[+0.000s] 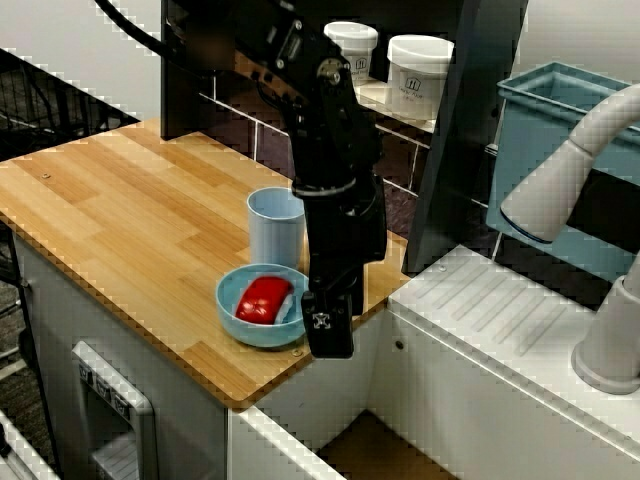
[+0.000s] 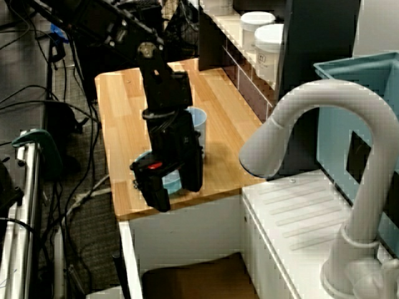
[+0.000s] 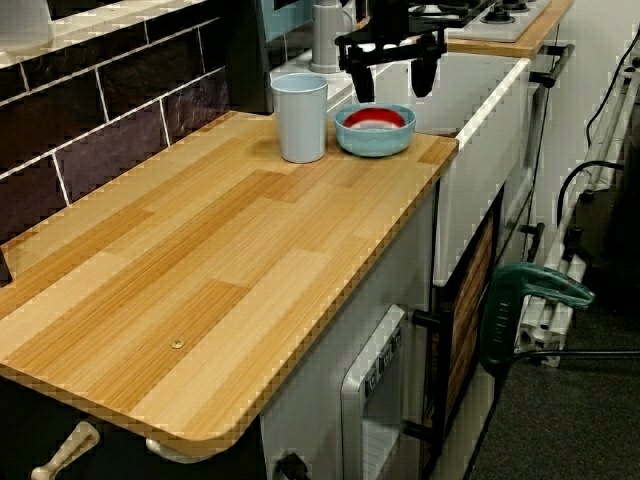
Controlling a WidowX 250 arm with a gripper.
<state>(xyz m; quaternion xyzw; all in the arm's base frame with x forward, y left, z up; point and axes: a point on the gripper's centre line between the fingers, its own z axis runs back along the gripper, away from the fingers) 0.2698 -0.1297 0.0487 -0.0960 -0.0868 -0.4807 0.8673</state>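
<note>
the low view along the counter shows it best: the gripper (image 3: 393,80) hangs beside the blue bowl (image 3: 372,146) with its two black fingers (image 3: 362,86) held wide apart, one on the left of the bowl's middle and one on the right, tips pointing down and above the rim. the red thing (image 3: 375,119) lies in the bowl, off to the side of the gap and clear of both tips (no contact that i can see).

in the high view from the sink side, the red thing (image 1: 262,300) is an oblong, rounded lump. its long axis runs from the near left toward the far right of the bowl (image 1: 236,318). its skin is glossy and smooth, like moulded plastic. the bowl is shallow, round and pale blue with a matte wall. it sits at the near right corner of the wooden counter (image 3: 220,260), which has a light striped plank grain and a rounded edge.

just left of the bowl stands a tall, plain, light blue cup (image 3: 300,118), upright and empty as far as shows.
</note>
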